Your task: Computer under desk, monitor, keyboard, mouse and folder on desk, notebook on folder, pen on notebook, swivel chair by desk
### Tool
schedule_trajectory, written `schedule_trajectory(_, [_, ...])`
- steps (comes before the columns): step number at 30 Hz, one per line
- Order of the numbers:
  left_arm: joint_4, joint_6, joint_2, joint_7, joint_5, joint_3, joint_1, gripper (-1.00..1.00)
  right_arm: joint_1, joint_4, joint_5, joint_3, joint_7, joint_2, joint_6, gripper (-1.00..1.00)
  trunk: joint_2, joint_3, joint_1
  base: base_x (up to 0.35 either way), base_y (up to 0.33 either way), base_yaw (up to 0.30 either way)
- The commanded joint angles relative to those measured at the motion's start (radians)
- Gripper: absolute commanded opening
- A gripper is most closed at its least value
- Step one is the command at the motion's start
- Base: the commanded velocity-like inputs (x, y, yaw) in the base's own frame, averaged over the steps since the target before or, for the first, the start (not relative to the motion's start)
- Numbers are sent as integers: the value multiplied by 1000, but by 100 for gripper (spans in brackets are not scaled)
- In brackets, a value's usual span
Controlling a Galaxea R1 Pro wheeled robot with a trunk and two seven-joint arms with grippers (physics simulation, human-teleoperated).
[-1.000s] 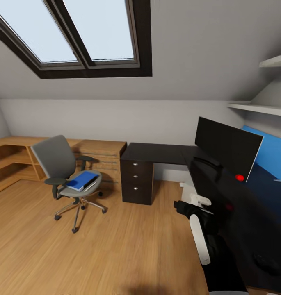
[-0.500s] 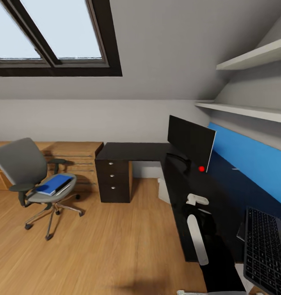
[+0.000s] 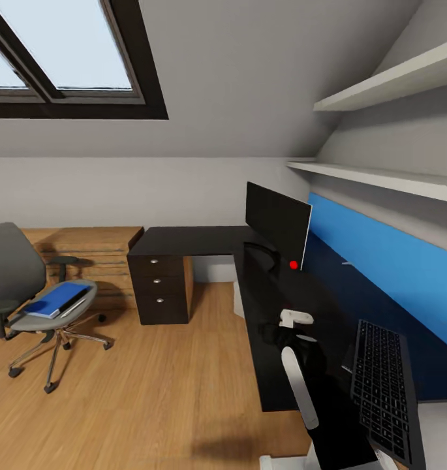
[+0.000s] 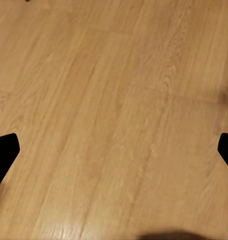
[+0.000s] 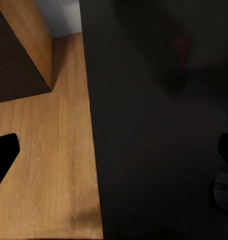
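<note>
The left fingers [image 4: 5,155] stand wide apart over bare wooden floor [image 4: 114,110]; the right fingers [image 5: 6,155] stand wide above the black tabletop [image 5: 153,125] edge. The keyboard [image 3: 380,385] lies lengthwise along the tabletop, well short of the monitor [image 3: 277,222]. The blue folder [image 3: 53,300] rests on the swivel chair [image 3: 14,274], well apart from the tabletop.

Attic room: sloped grey ceiling with dark-framed skylight [image 3: 60,59], wood plank floor [image 3: 151,391], white wall shelves [image 3: 380,176], blue wall panel [image 3: 393,267], wooden drawer chest [image 3: 92,251].
</note>
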State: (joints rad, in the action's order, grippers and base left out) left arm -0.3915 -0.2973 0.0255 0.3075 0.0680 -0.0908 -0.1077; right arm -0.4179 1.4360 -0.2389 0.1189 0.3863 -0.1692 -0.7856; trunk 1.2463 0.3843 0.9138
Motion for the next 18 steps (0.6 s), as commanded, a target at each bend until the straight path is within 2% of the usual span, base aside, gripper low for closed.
schedule_trajectory(1, [0,-5,1,-2,7,-3,0,100,-1,0,-9,7,11,1,-1,100,1,1,0,0,-8,-7])
schedule_trajectory(3, [0,-5,0,-2,8,-3,0,100,0,3,0,23,19,3,3,100,1,1,0,-72,-4,-4])
schedule_trajectory(7, [0,-5,0,-2,8,-3,0,100,8,20,19,30,58,3,14,100,1,1,0,-234,-1,-1])
schedule_trajectory(8, [0,-5,1,-2,7,-3,-1,100,12,27,27,33,85,3,20,100,1,1,0,-239,0,0])
schedule_trajectory(12, [0,-6,0,-2,8,-3,-1,100,14,33,30,33,99,3,24,100,1,1,0,-129,0,0])
schedule_trajectory(18, [-9,-10,-18,-2,25,-13,0,100,17,53,33,32,105,5,25,100,1,1,0,-31,0,0])
